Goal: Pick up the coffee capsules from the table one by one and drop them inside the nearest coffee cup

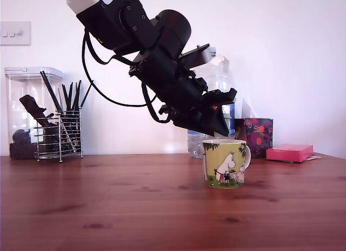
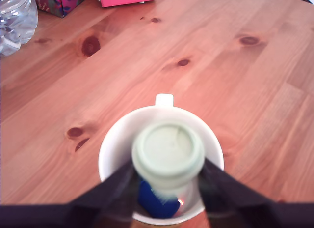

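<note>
Pale sage green capsule [image 2: 168, 154] pinched between the two dark fingers [image 2: 105, 191] of the end effector [image 2: 168, 181], its flat round face toward the wrist camera, held directly above the mouth of the coffee cup [image 2: 110, 149]. Dark blue capsule [image 2: 156, 201] lies inside the cup, below the green one. In the exterior view the end effector [image 1: 219, 129] tilts down just above the cup's [image 1: 224, 163] rim; the cup stands on the reddish-brown worktop [image 1: 108, 202]. Behind the end effector: clear water bottle [image 1: 219, 72], patterned box [image 1: 258, 134], pink box [image 1: 290, 152].
</note>
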### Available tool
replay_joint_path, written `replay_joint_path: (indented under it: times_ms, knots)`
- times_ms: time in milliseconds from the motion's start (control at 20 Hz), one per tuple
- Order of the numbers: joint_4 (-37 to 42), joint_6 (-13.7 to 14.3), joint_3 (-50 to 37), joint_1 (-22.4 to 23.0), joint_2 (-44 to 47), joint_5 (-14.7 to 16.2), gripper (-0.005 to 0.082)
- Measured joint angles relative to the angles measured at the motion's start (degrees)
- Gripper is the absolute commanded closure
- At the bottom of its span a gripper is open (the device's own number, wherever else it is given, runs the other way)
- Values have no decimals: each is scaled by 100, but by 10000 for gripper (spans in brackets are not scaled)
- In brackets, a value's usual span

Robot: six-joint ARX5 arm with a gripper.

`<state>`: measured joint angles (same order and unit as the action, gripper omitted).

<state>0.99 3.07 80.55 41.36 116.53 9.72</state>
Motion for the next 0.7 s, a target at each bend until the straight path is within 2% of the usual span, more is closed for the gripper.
replay_joint_path:
  times_ms: [350, 400, 500, 550, 650, 700]
  knots:
    - [-20, 48, 0, 0, 0, 0, 81]
    - [-26, 79, 0, 0, 0, -2, 106]
    - [-101, 101, 2, 0, 0, 0, 242]
    - [-146, 103, 2, 0, 0, 0, 373]
    - [-245, 120, 2, 0, -2, 13, 772]
    - [-295, 149, 2, 0, -2, 22, 773]
